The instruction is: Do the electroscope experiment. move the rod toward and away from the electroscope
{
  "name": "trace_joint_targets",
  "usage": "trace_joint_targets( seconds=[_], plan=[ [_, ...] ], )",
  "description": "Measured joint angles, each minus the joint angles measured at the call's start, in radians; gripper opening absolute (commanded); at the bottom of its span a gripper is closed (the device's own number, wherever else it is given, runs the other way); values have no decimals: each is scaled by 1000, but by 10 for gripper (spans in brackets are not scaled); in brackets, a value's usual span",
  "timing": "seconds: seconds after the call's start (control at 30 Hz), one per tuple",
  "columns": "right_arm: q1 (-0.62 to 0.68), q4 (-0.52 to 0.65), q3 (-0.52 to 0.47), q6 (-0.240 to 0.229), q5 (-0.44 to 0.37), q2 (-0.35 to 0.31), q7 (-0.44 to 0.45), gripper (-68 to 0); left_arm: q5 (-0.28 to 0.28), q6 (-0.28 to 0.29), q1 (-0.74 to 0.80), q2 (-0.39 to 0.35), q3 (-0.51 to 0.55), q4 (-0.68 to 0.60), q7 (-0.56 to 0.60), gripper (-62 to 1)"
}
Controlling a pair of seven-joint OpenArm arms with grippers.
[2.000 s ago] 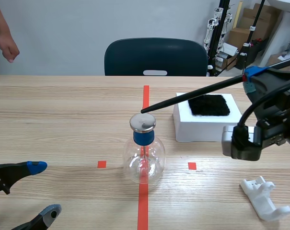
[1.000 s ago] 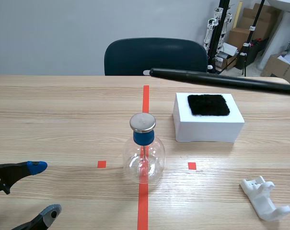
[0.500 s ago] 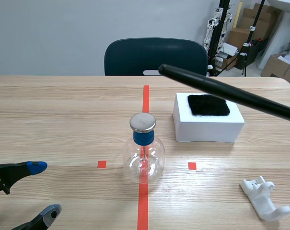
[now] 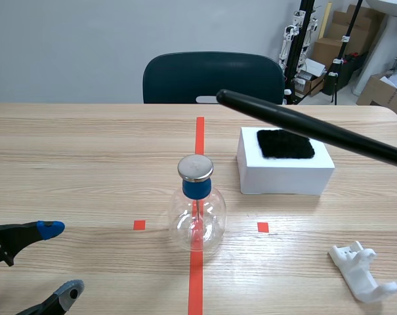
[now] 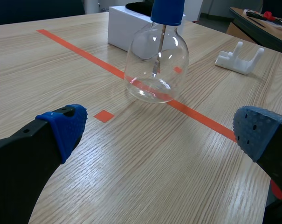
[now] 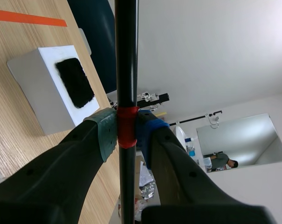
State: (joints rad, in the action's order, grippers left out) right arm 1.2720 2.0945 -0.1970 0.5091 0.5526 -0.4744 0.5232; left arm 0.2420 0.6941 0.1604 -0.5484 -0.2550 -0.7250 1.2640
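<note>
Over the bench, the right arm's jaws grip the black rod, its tip up behind the glass flask; the left arm's jaws stand wide open.

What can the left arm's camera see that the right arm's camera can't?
Only the left wrist view shows the glass electroscope flask, the white plastic part and the open left claw with its blue pads. Only the right wrist view shows the black rod clamped in the right claw. Both show the white box and the wooden table.
</note>
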Motion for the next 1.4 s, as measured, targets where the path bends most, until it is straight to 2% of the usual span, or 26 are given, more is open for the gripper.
trace_joint_targets(
  seconds=[1.17, 1.27, 1.33, 1.4],
  plan=[
    [0, 0, 0, 0, 0, 0, -1, -675, 0, 0, 0, 0, 0, 0, 0, 14],
    [0, 0, 0, 0, 0, 0, -21, -675, 0, 0, 0, 0, 0, 0, 0, 14],
    [0, 0, 0, -16, 0, 0, -39, -675, 0, 0, 0, 0, 0, 0, 0, 14],
    [0, 0, 0, -60, 0, 0, -61, -675, 0, 0, 0, 0, 0, 0, 0, 14]
  ],
)
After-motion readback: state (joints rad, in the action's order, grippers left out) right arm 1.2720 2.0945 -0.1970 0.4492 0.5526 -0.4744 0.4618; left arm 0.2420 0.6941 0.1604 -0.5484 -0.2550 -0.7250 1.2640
